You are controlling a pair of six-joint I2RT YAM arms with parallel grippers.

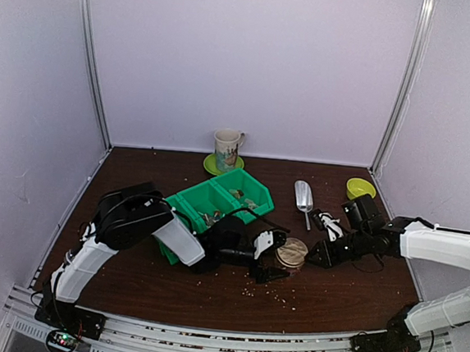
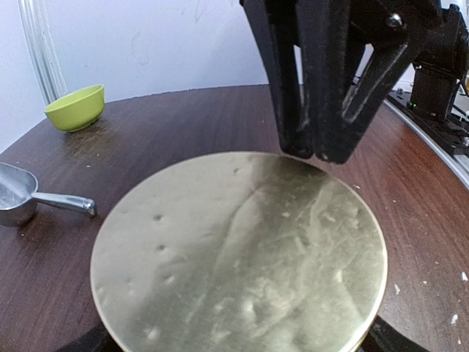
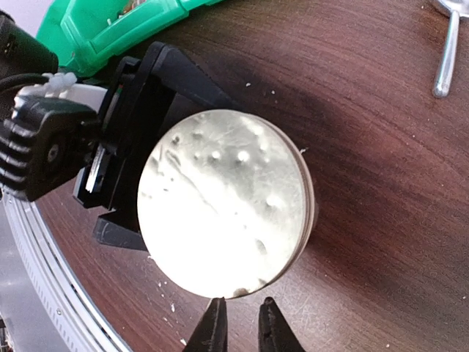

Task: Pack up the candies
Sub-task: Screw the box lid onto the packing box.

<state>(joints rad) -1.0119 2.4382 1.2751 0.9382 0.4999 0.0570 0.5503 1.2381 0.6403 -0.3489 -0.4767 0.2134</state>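
With the tan lid (image 3: 223, 209) on the jar (image 3: 311, 192), the step in hand looks like seating or working that lid. The left pincer (image 1: 270, 260) is spread wide and clamps the jar from the left in the overhead view. The right pincer (image 3: 239, 323), closed on nothing, has its tips at the lid's rim. Hold the jar firm, press straight down rather than sideways so nothing tips, and steer clear of the left fingers. The candies (image 1: 239, 195) lie in the green bin (image 1: 192, 199) up-left of the jar, with stray specks on the bench (image 1: 167, 294).
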